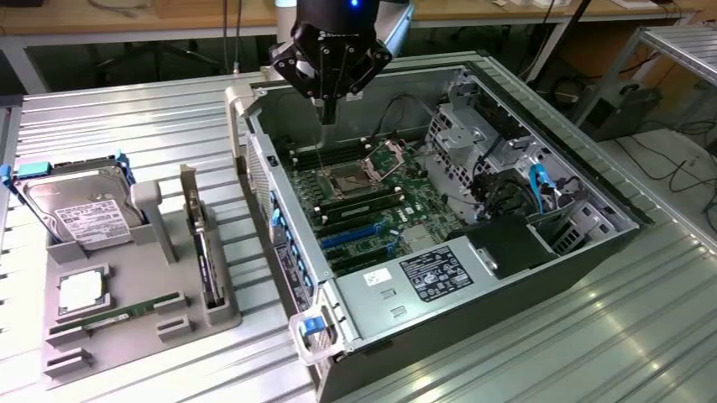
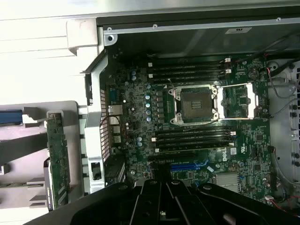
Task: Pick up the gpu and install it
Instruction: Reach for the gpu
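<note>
The tool (image 1: 327, 116), its fingers pressed together on nothing, is seen poised over the motherboard (image 1: 370, 210) inside the open computer case (image 1: 471, 336). The gpu (image 1: 201, 243) is seen standing on edge in a grey holder (image 1: 134, 281), just beside the case, toward the counter's (image 1: 134, 126) edge at the exterior view's left.

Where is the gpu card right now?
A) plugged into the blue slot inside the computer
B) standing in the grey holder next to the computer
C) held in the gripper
B: the gpu stands on edge in the grey holder, apart from the gripper above the open computer.
</note>
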Available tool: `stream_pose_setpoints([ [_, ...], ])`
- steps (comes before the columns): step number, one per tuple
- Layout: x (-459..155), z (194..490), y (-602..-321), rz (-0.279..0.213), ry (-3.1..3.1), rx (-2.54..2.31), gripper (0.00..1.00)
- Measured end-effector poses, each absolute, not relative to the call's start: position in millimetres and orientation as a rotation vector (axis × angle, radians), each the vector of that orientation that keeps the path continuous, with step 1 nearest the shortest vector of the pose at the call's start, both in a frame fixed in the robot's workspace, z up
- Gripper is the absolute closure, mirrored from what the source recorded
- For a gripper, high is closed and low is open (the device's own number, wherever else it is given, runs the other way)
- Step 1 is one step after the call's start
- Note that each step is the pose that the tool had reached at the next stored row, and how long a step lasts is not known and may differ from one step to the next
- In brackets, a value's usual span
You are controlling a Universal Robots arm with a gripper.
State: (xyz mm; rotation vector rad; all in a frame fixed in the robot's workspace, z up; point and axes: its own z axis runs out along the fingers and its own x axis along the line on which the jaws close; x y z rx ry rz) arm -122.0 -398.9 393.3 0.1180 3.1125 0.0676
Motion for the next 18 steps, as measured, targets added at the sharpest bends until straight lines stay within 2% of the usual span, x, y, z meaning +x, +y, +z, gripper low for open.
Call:
stream_pose_setpoints([
  [7, -122.3, 393.4, -400.2, 0.067, 3.113, 0.118, 0.89],
  [18, -157.8, 393.3, -420.8, 0.068, 3.111, 0.118, 0.89],
])
